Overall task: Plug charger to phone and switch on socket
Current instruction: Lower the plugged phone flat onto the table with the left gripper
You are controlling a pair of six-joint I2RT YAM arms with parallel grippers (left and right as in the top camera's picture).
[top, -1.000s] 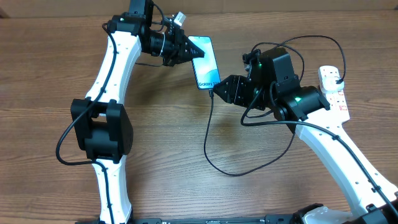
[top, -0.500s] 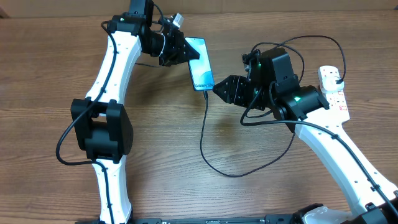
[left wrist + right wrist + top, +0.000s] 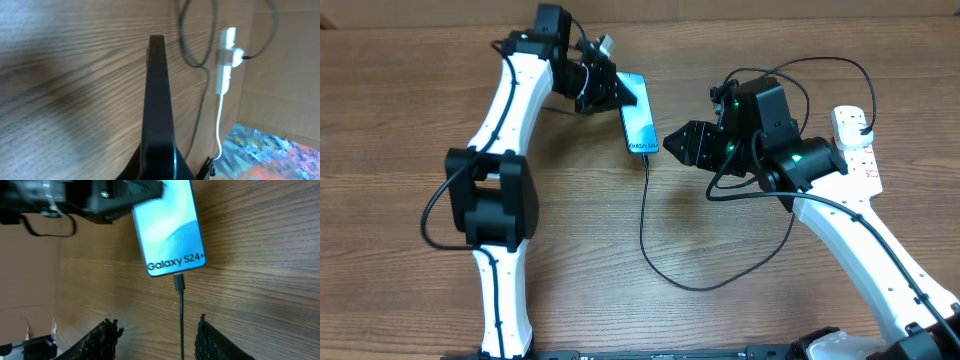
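Note:
The phone has a light-blue screen and is held at its top end by my left gripper, which is shut on it. In the left wrist view the phone shows edge-on. The charger's connector tip sits in the phone's bottom port. The black cable loops across the table to the white socket strip, where its plug sits. My right gripper is open just below the phone, its fingers to the right of the cable without touching it.
The strip lies at the table's far right edge with its thick white cord trailing off. A colourful patterned surface lies beyond the table. The right arm's own cables arch over its wrist.
My left gripper has lowered the phone and turned it a little. The cable stayed plugged in and followed. The right gripper has barely moved.

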